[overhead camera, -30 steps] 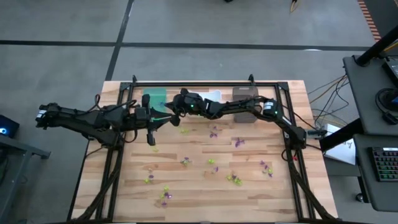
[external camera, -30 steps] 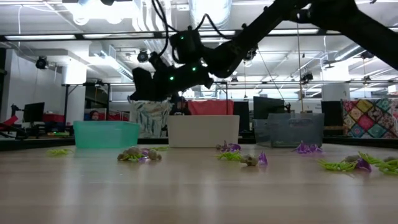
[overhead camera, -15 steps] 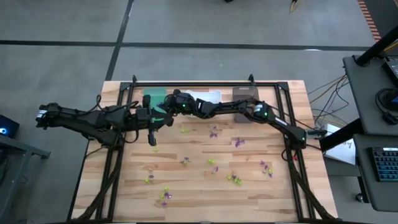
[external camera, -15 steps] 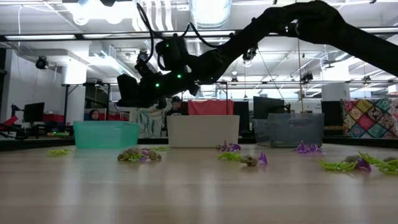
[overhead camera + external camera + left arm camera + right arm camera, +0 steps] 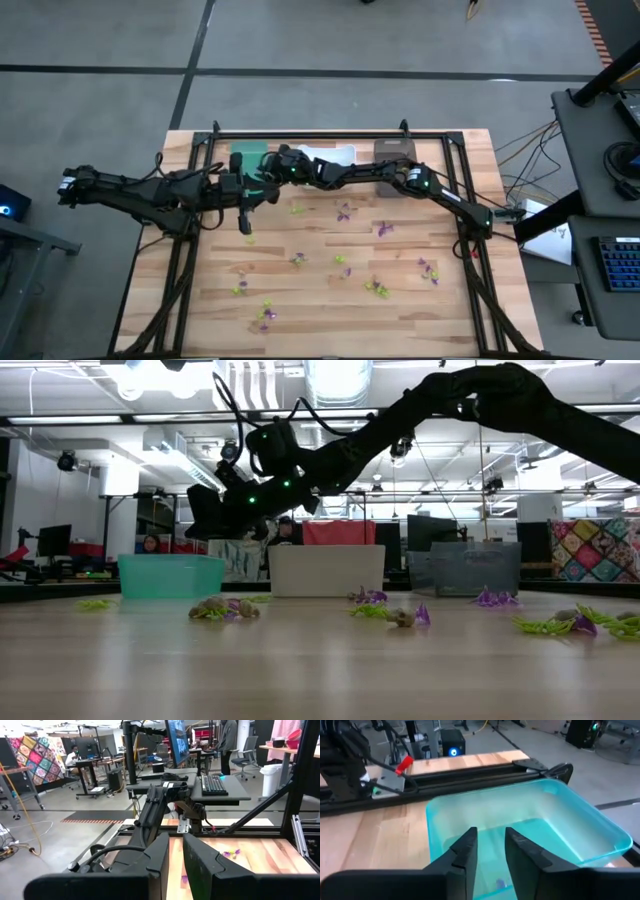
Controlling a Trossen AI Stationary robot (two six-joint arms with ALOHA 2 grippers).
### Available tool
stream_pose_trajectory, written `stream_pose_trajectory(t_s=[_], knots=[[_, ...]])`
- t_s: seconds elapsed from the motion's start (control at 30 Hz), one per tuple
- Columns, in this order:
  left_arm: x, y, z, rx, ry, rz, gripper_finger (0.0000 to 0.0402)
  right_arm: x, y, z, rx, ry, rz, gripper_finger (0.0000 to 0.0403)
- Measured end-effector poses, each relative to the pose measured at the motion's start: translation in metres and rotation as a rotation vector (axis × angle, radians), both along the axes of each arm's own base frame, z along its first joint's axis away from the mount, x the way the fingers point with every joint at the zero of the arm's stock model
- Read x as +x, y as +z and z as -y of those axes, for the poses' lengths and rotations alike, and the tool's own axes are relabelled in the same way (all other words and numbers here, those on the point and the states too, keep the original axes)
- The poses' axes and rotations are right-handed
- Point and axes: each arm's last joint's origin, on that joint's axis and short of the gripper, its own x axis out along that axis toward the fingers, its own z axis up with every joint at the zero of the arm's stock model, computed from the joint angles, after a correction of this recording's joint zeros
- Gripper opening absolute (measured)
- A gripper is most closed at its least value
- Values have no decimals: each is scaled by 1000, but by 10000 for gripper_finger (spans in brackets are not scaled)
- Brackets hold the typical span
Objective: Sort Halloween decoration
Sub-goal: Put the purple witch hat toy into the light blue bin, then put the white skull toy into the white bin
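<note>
The Halloween decoration lies as tiny purple and lime-green trinkets scattered over the wooden table [image 5: 340, 260], [image 5: 400, 615]. My right gripper [image 5: 490, 840] reaches across the far side of the table. It hangs open above the teal bin [image 5: 580, 820], [image 5: 248, 158] with nothing between its fingers. A small purple piece [image 5: 499, 883] lies on the bin's floor below them. My left gripper [image 5: 243, 220], [image 5: 175, 852] waits level over the table's left part, just in front of the teal bin. A narrow gap shows between its fingers, with nothing seen in it.
A white bin [image 5: 335, 153] and a dark bin [image 5: 465, 568] stand in a row with the teal one along the far edge. A black frame rail [image 5: 330, 135] runs behind them. The right arm [image 5: 400, 180] stretches over the far half of the table.
My right gripper has moved toward the table's left edge and a little down, from beside the white bin to above the teal bin. For the last half second it has moved only a little.
</note>
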Motion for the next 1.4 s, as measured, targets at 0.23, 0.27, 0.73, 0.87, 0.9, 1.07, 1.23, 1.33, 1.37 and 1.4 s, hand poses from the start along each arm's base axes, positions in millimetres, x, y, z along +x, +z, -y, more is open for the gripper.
stream_pose_trajectory(t_s=[0.23,0.27,0.73,0.87,0.9,1.07,1.23,1.33,1.37,1.4], knots=[[0,-10,0,-66,5,-78,39,-12,21,-17,-10,46,-198,108],[1,-11,0,-82,7,-90,39,-15,25,-20,-12,51,-235,107],[-1,-35,3,-354,53,-267,38,-122,69,-96,75,172,-729,75],[3,-48,4,-419,102,-360,38,-165,87,-123,79,205,-674,75],[5,-52,4,-434,113,-381,38,-175,90,-129,82,215,-649,75],[25,-72,10,-462,147,-468,38,-215,95,-158,83,267,-453,75],[42,-94,21,-425,141,-572,38,-243,90,-181,40,364,-252,75],[48,-106,31,-363,109,-637,39,-257,84,-190,15,406,-182,75],[50,-110,35,-338,93,-655,39,-260,83,-192,13,418,-161,75],[51,-114,39,-313,76,-677,39,-264,81,-195,12,427,-146,75]])
